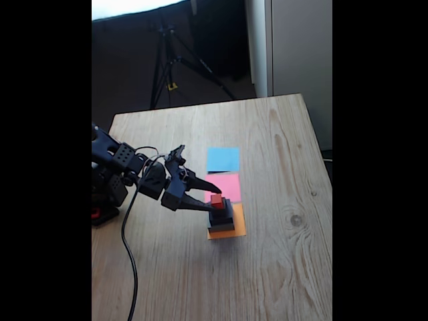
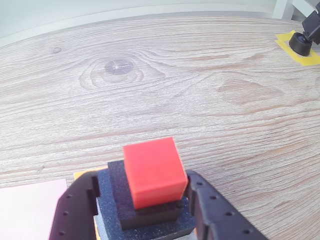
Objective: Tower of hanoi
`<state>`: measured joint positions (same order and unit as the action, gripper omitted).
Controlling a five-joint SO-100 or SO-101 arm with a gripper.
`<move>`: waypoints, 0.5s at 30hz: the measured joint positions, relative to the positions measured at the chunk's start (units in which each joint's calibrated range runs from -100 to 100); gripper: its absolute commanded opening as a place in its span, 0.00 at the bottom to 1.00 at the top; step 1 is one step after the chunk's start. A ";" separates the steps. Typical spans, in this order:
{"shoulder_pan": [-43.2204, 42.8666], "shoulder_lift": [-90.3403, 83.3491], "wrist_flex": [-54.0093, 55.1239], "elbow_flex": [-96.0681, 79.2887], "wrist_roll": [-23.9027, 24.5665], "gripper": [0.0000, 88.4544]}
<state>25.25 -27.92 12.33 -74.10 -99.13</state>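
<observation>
On the orange paper (image 1: 227, 231) my stack sits, red cube (image 2: 152, 172) topmost; jaws spread either side of it, not touching. It looks light and rigid, so I'd pinch its flat sides.

1. The tiny cube (image 2: 152, 172) at the top of the stack is bright orange-red.
2. The small cube (image 2: 125, 200) under it is black.
3. The block (image 2: 107, 220) below that is dark grey-black with a speckled, foam-like surface.
4. The paper squares run from far to near: blue (image 1: 223, 159), pink (image 1: 227, 185), orange (image 1: 238, 226).
5. The table (image 1: 281, 267) is pale wood with wavy grain and a dark knot on its right side.
6. The gripper (image 1: 212, 196) is black.
7. Yellow tape (image 2: 295, 47) lies at the far right in the wrist view.
</observation>
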 measured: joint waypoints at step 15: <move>-0.52 0.00 0.00 0.00 0.00 0.08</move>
<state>24.73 -27.92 12.33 -74.10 -99.13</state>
